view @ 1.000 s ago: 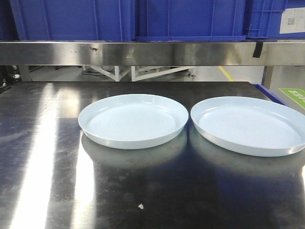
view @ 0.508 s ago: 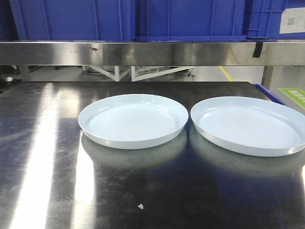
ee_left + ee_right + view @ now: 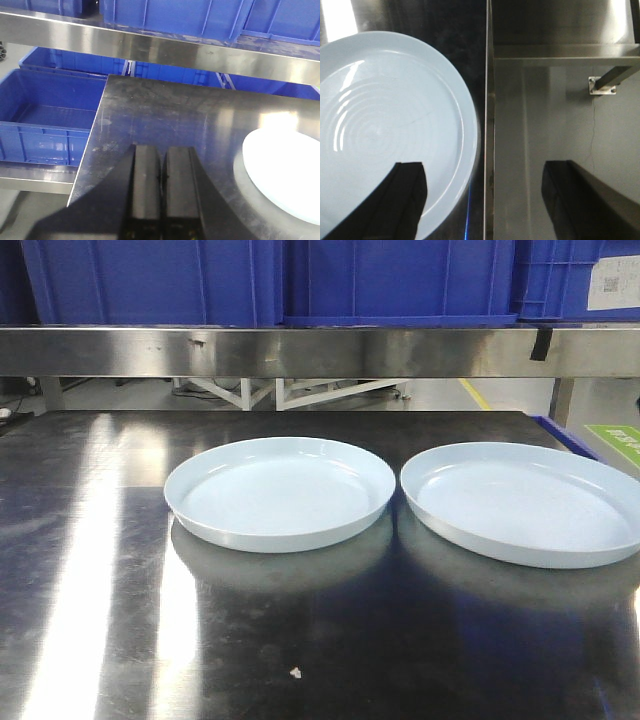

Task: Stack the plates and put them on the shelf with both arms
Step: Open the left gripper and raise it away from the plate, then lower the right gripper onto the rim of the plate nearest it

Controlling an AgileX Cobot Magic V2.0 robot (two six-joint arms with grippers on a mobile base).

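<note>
At the far left, the left gripper (image 3: 161, 150) hangs over the bare dark steel table (image 3: 100, 570). Its two black fingers are pressed together and nothing is between them. Beside the table on that side stands an open blue crate (image 3: 45, 120).

The left plate (image 3: 280, 495) lies flat near the middle of the table. It is round, shallow, pale blue-white and glossy, with a low upturned rim. The right plate (image 3: 520, 502) lies just beside it and is alike in form; whether the rims touch, I cannot tell. The right wrist view shows faint rings in its flat centre.

Behind and above both plates runs the brushed steel rail of the shelf (image 3: 300, 350), which carries the upper crates (image 3: 250, 280).

The right gripper (image 3: 482, 170) is spread wide and holds nothing. One finger is over the right plate's rim, the other beyond the table edge.
</note>
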